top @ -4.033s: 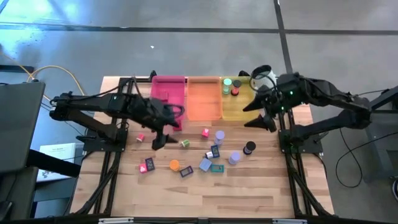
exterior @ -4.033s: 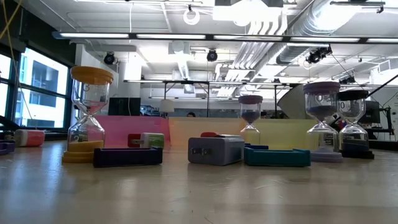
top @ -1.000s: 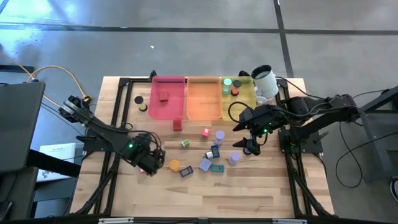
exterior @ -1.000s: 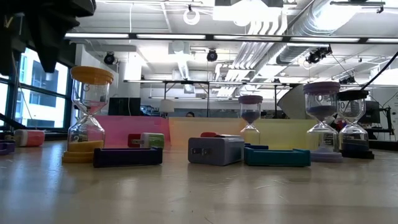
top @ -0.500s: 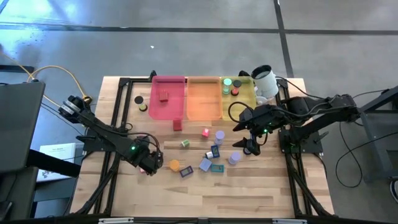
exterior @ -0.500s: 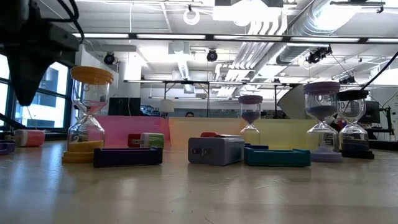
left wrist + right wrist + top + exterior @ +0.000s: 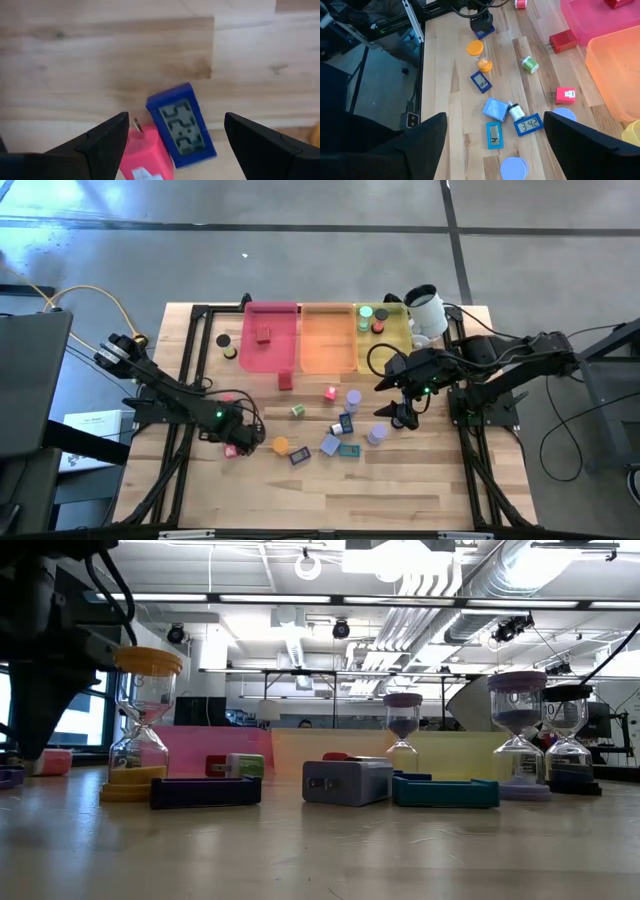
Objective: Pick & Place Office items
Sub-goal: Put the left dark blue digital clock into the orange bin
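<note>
Plainly the risk sits between the left gripper's (image 7: 172, 145) spread fingers: two items lie touching there, a pink block (image 7: 146, 157) with a small metal prong and a blue digital clock (image 7: 181, 125), tilted across the wood. Closing now could catch both at once, or pinch the clock by a corner so that it twists out; a jaw could also land on the pink block and shove it aside.

That left gripper (image 7: 236, 439) is low over the table's left side, its arm stretched in from the left edge, fingers wide and holding nothing.

Farther along, the right gripper (image 7: 400, 408) hovers beside the scattered items, also spread and empty. Below it lie an orange sand timer (image 7: 479, 56), a second blue clock (image 7: 481, 81), a teal clock (image 7: 527, 123) and a lavender-capped timer (image 7: 514, 169). Beyond stand the pink tray (image 7: 270, 336), orange tray (image 7: 328, 338) and yellow tray (image 7: 382, 345).
</note>
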`<state>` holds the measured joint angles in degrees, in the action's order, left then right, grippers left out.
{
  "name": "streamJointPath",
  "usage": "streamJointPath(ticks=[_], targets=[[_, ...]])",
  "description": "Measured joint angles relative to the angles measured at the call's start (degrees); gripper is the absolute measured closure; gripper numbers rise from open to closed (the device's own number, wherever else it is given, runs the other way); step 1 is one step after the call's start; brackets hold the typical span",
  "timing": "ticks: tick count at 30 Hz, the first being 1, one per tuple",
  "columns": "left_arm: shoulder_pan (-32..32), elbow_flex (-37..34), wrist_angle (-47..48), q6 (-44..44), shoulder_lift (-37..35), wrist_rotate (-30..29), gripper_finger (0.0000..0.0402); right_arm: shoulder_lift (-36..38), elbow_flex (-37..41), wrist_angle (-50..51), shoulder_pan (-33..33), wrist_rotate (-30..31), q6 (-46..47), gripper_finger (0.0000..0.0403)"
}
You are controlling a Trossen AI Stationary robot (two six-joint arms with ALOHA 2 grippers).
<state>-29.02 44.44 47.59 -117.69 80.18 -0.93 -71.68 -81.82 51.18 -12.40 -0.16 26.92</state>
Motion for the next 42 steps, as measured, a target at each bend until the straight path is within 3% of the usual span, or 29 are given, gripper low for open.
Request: streamJointPath(ticks=[6,21,42], targets=[[0.8,-1.6,-9.4,4.0,0.0,1.6,0.0085,0.0,0.0,0.0,0.0,0.0,-0.1,0.0083],[5.5,-2.4,-9.3,7.1,0.0,1.0,0.0085,0.0,0.0,0.0,0.0,0.0,-0.2,0.0083],[3.6,-2.3,-8.8,12.7,0.2,1.1,0.0085,0.0,0.0,0.0,0.0,0.1,-0.3,0.0083]])
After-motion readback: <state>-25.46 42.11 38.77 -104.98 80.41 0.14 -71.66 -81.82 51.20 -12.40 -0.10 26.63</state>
